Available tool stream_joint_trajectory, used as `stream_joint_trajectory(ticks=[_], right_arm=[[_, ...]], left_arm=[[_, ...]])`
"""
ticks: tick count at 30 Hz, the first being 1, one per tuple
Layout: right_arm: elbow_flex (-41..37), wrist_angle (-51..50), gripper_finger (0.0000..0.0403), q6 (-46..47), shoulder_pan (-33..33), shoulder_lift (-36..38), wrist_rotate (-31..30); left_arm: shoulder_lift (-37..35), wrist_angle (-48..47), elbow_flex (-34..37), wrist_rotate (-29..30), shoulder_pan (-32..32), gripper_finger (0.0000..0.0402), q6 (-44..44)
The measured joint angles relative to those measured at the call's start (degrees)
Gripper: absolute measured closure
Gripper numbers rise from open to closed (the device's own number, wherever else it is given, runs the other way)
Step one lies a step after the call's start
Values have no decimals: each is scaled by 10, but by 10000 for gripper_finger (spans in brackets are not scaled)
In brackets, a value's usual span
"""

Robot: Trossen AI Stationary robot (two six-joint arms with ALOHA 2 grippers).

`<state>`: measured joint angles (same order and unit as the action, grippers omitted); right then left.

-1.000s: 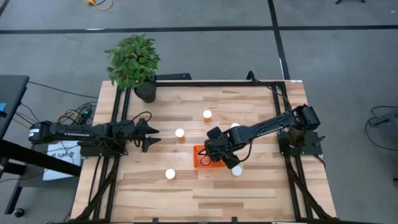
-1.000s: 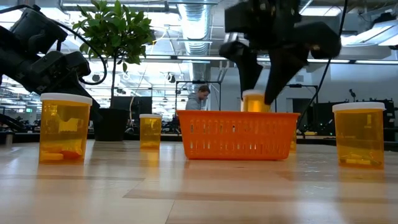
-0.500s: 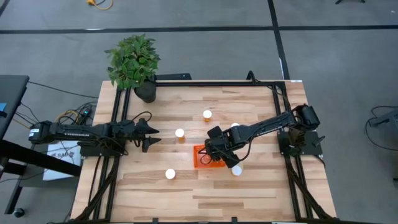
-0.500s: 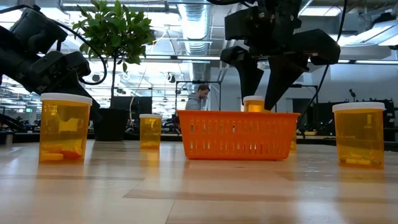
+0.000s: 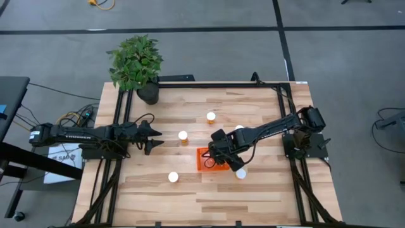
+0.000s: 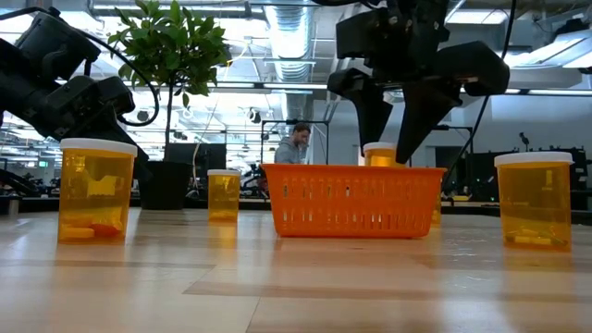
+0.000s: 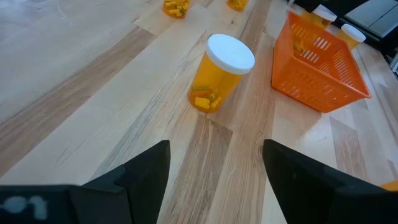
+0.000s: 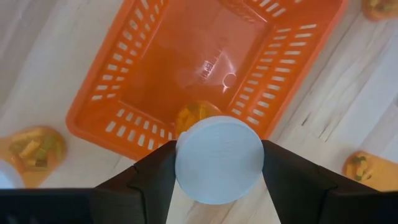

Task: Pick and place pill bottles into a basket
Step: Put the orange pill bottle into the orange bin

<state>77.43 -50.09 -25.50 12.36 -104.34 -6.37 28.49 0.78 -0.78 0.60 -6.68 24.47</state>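
Note:
The orange basket (image 5: 204,161) sits mid-table, right of centre. My right gripper (image 5: 218,158) hangs over it, shut on a pill bottle with a white cap (image 8: 219,158). In the low view that cap (image 6: 379,151) shows just above the basket's rim (image 6: 351,169). Other pill bottles stand upright on the wood (image 5: 183,135), (image 5: 211,116), (image 5: 173,177), (image 5: 240,173). My left gripper (image 5: 155,138) waits open at the table's left, level with the nearest bottle (image 7: 221,71), touching nothing. My right gripper pinches the bottle at its cap end between its two fingers (image 8: 155,171), one on each side of the round white cap. The fingers come from above, pointing steeply down. The bottle stands upright, its orange body (image 8: 193,115) partly below the basket's rim; whether its bottom rests, I cannot tell.
A potted plant in a black pot (image 5: 147,94) stands at the far left corner. Black frame rails run along the table's left, right and far edges (image 5: 215,84). A person shows far off in the room behind (image 6: 298,143).
My right gripper has sunk a little toward the basket with the bottle, whose cap now sits just above the rim. It stays upright. The left arm has kept still.

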Motion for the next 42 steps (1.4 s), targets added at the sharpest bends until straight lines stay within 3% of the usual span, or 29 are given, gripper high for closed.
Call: stream_joint_trajectory(ticks=[29, 42], right_arm=[[0, 17, 188, -5, 3, -28, 4], [0, 12, 161, -5, 3, -28, 4]], left_arm=[[0, 0, 0, 0, 0, 156, 0], [0, 0, 0, 0, 0, 156, 0]])
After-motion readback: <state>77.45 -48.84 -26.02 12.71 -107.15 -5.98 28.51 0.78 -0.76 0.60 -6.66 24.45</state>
